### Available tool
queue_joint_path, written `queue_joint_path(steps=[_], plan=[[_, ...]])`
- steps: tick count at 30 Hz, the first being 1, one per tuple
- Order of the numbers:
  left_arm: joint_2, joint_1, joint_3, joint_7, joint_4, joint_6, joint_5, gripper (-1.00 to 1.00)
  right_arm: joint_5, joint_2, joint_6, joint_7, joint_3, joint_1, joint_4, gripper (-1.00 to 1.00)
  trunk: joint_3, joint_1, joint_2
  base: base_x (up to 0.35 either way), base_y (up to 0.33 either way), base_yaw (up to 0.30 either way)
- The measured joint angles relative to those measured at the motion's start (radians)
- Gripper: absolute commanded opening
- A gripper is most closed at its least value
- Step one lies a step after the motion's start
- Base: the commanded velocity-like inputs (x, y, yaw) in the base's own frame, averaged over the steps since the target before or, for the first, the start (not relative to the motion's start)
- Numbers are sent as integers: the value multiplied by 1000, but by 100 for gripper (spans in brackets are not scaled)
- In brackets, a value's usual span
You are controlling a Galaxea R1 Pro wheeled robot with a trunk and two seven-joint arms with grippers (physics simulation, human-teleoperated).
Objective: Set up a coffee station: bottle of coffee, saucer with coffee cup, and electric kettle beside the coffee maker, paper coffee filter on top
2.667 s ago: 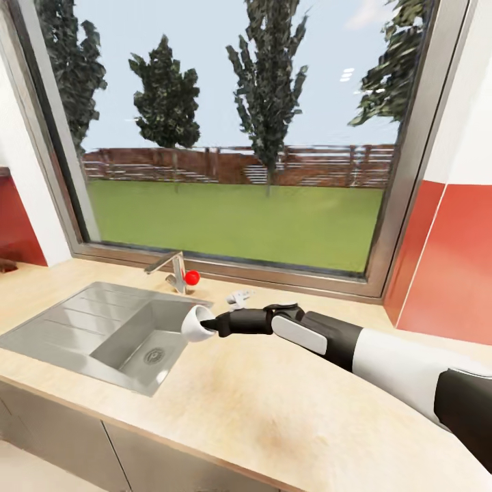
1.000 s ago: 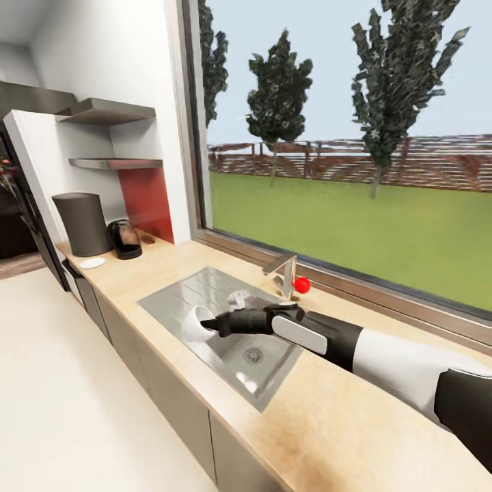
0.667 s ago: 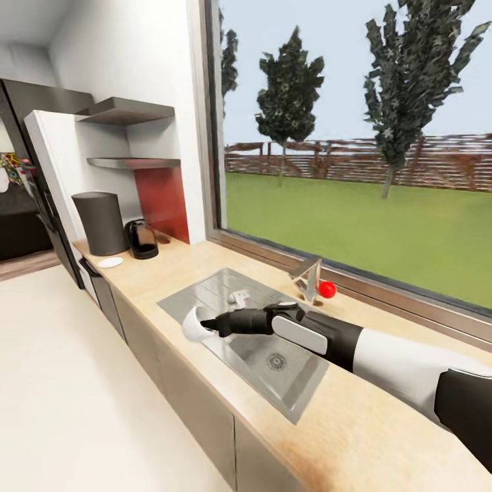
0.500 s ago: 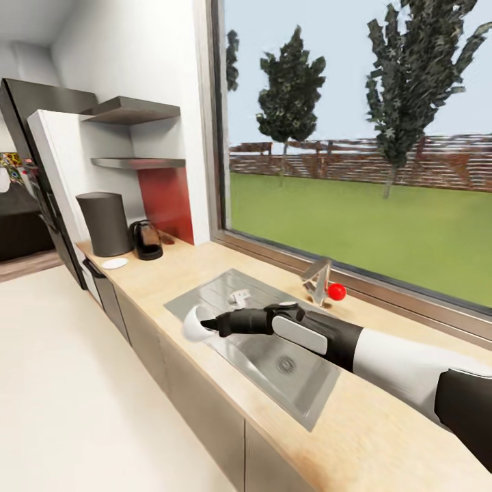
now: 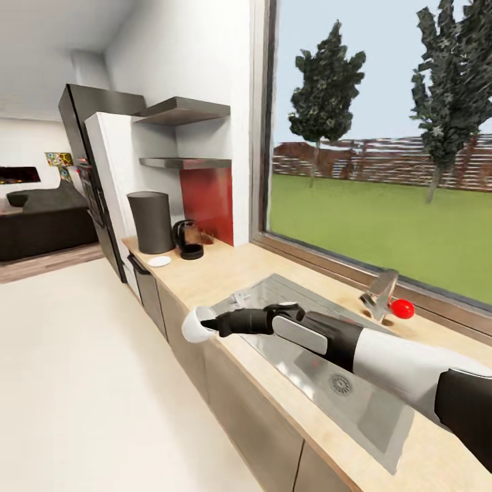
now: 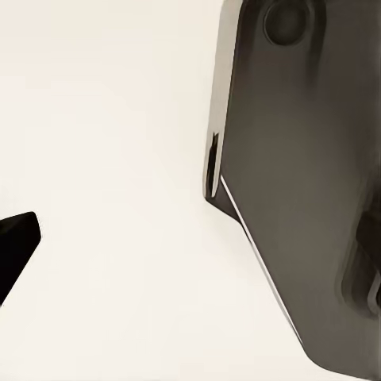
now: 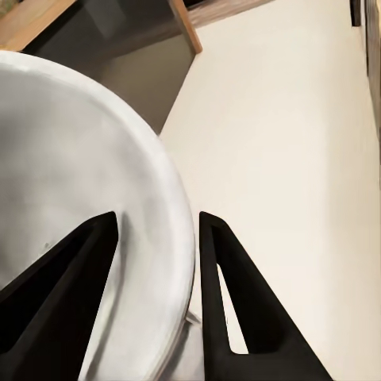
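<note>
White coffee cup is sitting pinched by its rim in the right gripper's fingers, hanging past the bench edge. Its saucer is waiting far ahead beside the coffee maker.

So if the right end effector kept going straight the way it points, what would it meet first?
Probably nothing nearby: the right end effector, holding the coffee cup, points out past the kitchen countertop edge over open floor. Depth is unclear.
</note>
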Motion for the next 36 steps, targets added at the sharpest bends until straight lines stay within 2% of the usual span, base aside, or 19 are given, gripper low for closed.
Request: queue_joint_path(steps=[12,27,36], plan=[[0,0,0,0,0,0,0,100,-1,0,0,0,0,0,0,-100,0,0,0,159,294,276],[0,0,0,0,0,0,0,100,0,-1,0,0,0,0,1,-100,0,0,0,249,254,272],[0,0,0,0,0,0,0,100,0,-15,0,0,0,0,6,-100,0,0,0,301,177,36]])
